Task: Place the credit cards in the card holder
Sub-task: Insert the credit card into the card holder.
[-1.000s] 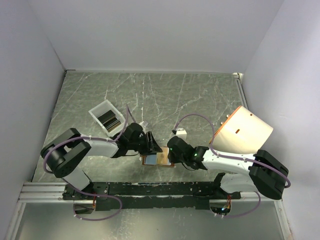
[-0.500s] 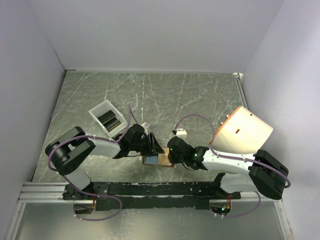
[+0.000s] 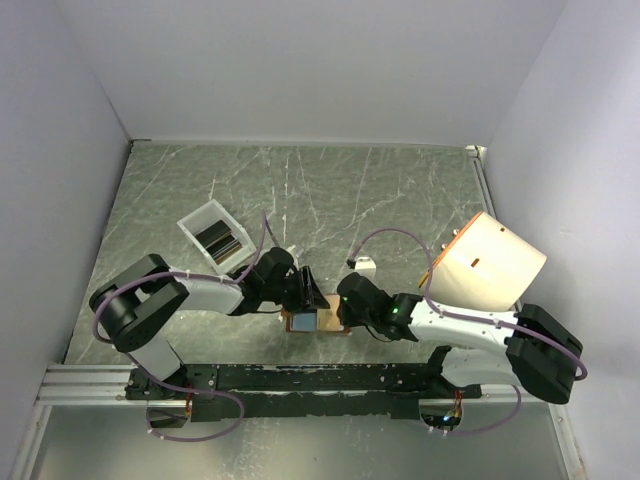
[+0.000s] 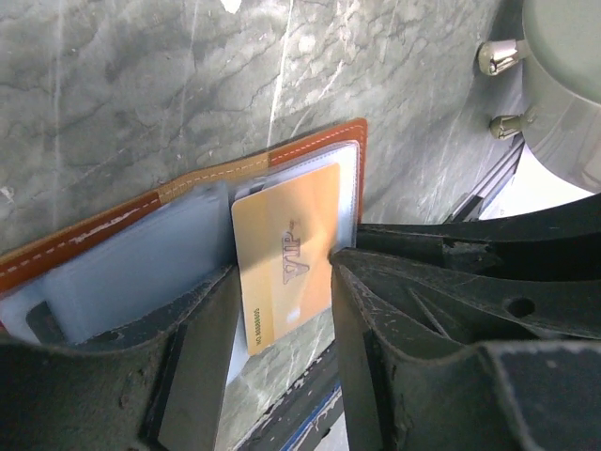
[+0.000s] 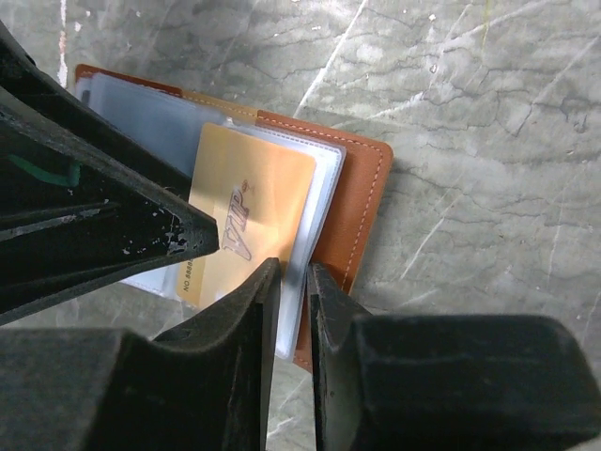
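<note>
Top external view: marbled grey-green table [image 3: 300, 190]. Both arms reach in to the near middle. The left gripper [image 3: 308, 292] and right gripper [image 3: 347, 300] are close together over the card holder [image 3: 300, 321], which lies open and flat on the table. The white tray [image 3: 196, 222] sits apart to the far left with dark cards [image 3: 220, 240] stacked in it. A large cream cylinder [image 3: 490, 262] with an orange rim lies tipped at the right side.

Left wrist view: the card holder [image 4: 113, 223] is spread open, showing a brown leather border with pale stitching and clear sleeves [image 4: 141, 268] inside. A gold VIP card [image 4: 286, 235] lies over the right-hand sleeves, its lower end sticking out past the sleeve edge. The left gripper's fingers [image 4: 197, 366] stand one near each long edge of that card, partly open.

Right wrist view: same gold VIP card [image 5: 258, 197] on the sleeves, with the holder's rounded brown corner beside it. The right gripper's fingers [image 5: 235, 376] are drawn nearly together, leaving only a thin slit, and sit at the holder's stitched edge. A sliver of brown shows in the slit. From this angle I cannot tell whether they pinch the edge or only stand over it. The left gripper's black fingers cover the card's far side.
</note>
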Action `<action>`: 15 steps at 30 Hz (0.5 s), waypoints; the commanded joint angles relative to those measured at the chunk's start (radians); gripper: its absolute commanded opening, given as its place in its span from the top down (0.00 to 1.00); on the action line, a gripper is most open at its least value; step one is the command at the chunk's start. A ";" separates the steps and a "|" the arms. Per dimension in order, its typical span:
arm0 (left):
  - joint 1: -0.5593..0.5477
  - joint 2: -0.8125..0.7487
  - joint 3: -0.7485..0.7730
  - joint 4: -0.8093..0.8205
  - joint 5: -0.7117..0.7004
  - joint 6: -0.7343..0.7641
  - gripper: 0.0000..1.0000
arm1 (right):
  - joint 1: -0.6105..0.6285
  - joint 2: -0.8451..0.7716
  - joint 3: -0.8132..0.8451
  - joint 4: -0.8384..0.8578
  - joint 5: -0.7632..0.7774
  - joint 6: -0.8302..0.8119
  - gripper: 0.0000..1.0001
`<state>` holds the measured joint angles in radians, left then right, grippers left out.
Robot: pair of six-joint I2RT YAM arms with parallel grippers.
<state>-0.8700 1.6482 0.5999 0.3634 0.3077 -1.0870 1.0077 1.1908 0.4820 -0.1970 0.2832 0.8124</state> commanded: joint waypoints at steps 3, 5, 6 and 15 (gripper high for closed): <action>-0.011 -0.048 0.031 -0.097 -0.069 0.046 0.46 | 0.004 -0.034 0.010 -0.036 0.042 0.018 0.81; -0.012 -0.054 0.031 -0.098 -0.069 0.045 0.46 | 0.003 -0.029 0.004 -0.031 0.039 0.020 0.82; -0.011 -0.056 0.031 -0.095 -0.067 0.045 0.46 | 0.003 -0.029 0.000 -0.026 0.038 0.022 0.82; -0.029 -0.011 0.023 -0.020 -0.023 0.012 0.48 | 0.003 -0.010 -0.021 0.006 0.026 0.029 0.85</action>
<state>-0.8791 1.6184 0.6106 0.3042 0.2741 -1.0653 1.0077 1.1728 0.4793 -0.2108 0.2985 0.8276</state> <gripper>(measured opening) 0.529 0.157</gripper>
